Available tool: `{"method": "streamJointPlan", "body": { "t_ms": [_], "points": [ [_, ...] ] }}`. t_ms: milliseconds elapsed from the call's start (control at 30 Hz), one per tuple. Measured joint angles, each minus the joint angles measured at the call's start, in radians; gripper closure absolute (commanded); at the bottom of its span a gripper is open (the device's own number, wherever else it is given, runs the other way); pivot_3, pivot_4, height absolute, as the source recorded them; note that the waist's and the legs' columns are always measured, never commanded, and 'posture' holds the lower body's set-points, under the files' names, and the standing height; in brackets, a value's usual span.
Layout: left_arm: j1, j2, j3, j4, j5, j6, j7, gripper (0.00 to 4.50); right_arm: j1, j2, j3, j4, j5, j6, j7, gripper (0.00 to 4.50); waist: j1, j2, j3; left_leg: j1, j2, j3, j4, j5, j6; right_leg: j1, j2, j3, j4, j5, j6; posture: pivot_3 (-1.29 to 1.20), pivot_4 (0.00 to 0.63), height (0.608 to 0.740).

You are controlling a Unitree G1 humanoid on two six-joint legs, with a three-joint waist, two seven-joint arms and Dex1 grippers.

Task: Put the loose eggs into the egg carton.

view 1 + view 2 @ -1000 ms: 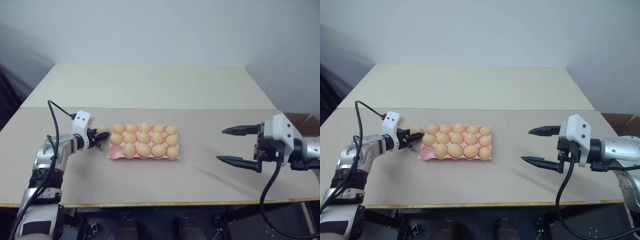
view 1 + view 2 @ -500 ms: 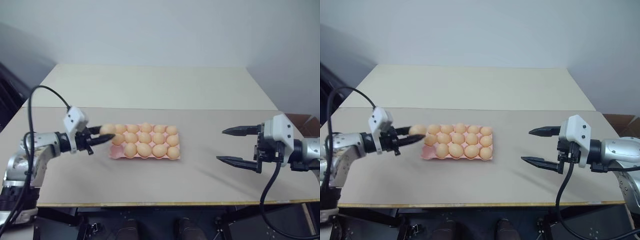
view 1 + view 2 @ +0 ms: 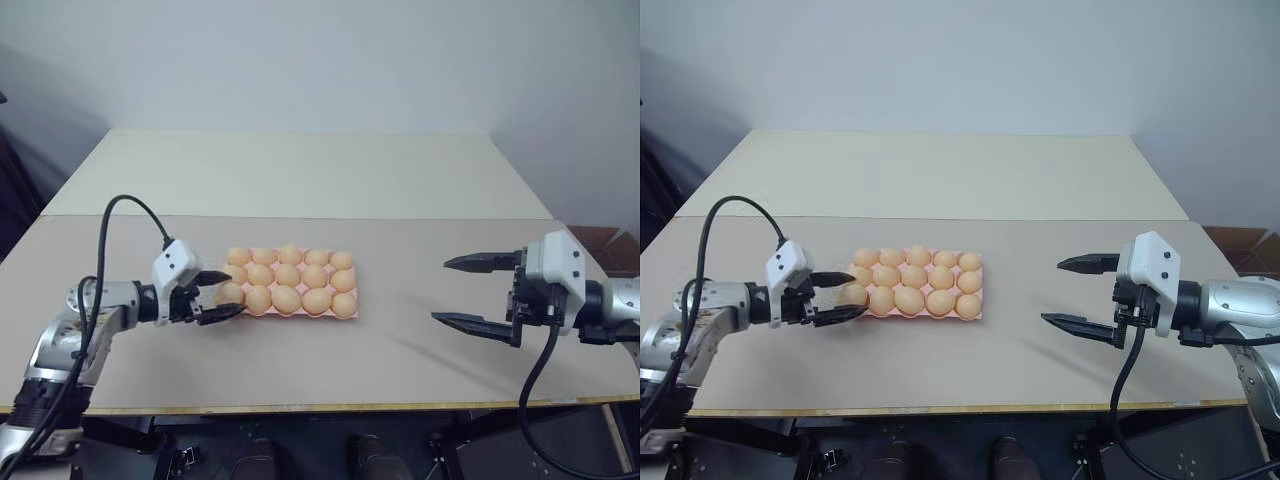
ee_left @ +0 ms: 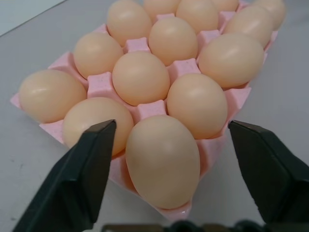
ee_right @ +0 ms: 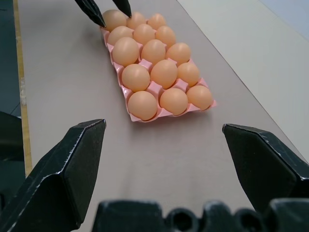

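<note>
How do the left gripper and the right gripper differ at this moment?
The left gripper is at the egg carton, its fingers either side of the nearest egg; the right gripper hangs far from the carton, over bare table. The left points toward the carton's short end, the right toward its other end. Both are open and hold nothing.

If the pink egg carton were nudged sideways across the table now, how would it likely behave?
The egg carton would probably slide rather than tip: it lies flat and low on the smooth table. Loaded with eggs in every visible cup, it likely moves as one fairly heavy unit. The thin moulded pink rim looks flexible, so a push at one corner may buckle it slightly.
</note>
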State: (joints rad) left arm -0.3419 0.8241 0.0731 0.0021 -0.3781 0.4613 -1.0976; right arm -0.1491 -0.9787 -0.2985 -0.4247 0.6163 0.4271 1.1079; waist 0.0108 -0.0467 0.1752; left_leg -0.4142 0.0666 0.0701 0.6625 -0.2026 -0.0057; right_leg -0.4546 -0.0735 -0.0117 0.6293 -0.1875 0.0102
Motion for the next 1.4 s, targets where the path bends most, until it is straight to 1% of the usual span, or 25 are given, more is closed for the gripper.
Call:
{"method": "streamJointPlan", "body": {
  "t_ms": [167,267,433,600,733,833,933,1167,1400],
  "points": [
    [0.007,0.032,0.110,-0.004,-0.054,0.001,-0.007,0.02,0.001,0.000,0.000,-0.002,0.008,0.000,-0.001,0.00,-0.002,0.000,0.000,0.000,0.000,0.000,0.000,0.000,0.000,0.000,0.000,0.000,0.000,0.000,0.000,0.00,0.150,0.740],
    [0.047,0.094,0.197,-0.020,-0.097,0.007,-0.030,0.02,-0.001,0.000,0.000,0.003,0.009,0.000,0.000,0.00,-0.005,0.000,0.000,0.000,0.000,0.000,0.000,0.000,0.000,0.000,0.000,0.000,0.000,0.000,0.000,0.00,0.150,0.740],
    [0.192,0.173,0.380,-0.123,-0.181,0.068,-0.080,0.02,-0.011,0.000,0.005,0.023,0.008,-0.001,0.007,0.00,-0.007,0.000,0.000,0.000,0.000,0.000,0.000,0.000,0.000,0.000,-0.001,0.000,0.000,-0.003,-0.005,0.00,0.150,0.740],
    [0.301,0.179,0.504,-0.204,-0.229,0.089,-0.094,0.02,-0.023,0.000,0.007,0.056,0.004,-0.005,0.029,0.00,-0.001,0.000,0.000,0.001,0.000,0.000,0.000,0.000,0.000,0.000,-0.001,-0.001,0.000,-0.004,-0.006,0.00,0.150,0.740],
    [0.387,0.167,0.568,-0.291,-0.279,0.131,-0.090,0.02,-0.025,0.000,0.012,0.076,-0.005,-0.009,0.044,0.00,0.000,0.000,0.000,0.000,0.001,0.001,0.000,0.000,0.000,-0.001,-0.001,0.000,-0.001,-0.004,-0.006,0.00,0.150,0.740],
    [0.481,0.155,0.649,-0.369,-0.315,0.170,-0.091,0.02,-0.026,0.000,0.018,0.097,-0.007,-0.009,0.050,0.00,-0.005,0.000,0.000,0.000,0.001,0.001,0.000,0.000,0.000,-0.001,-0.001,0.000,-0.001,-0.004,-0.006,0.00,0.150,0.740],
    [0.535,0.143,0.720,-0.420,-0.332,0.189,-0.073,0.02,-0.045,0.000,0.036,0.123,-0.014,-0.010,0.061,0.00,-0.005,0.000,0.000,0.002,0.001,0.001,0.000,0.000,0.000,0.000,-0.001,0.000,0.000,-0.004,-0.006,0.00,0.150,0.740],
    [0.578,0.120,0.752,-0.471,-0.363,0.201,-0.027,0.02,-0.121,0.000,0.086,0.178,-0.031,-0.019,0.089,0.00,-0.004,0.000,0.000,0.002,0.001,0.001,0.000,0.000,0.000,0.000,-0.001,0.000,-0.001,-0.004,-0.006,0.00,0.150,0.740],
    [0.593,0.120,0.768,-0.477,-0.375,0.202,-0.008,0.02,-0.127,0.011,0.094,0.195,-0.043,-0.025,0.095,0.00,-0.001,0.000,0.000,0.001,0.001,0.002,0.000,0.000,0.000,-0.001,-0.001,0.000,0.000,-0.004,-0.006,0.00,0.150,0.740]
  ]
}}
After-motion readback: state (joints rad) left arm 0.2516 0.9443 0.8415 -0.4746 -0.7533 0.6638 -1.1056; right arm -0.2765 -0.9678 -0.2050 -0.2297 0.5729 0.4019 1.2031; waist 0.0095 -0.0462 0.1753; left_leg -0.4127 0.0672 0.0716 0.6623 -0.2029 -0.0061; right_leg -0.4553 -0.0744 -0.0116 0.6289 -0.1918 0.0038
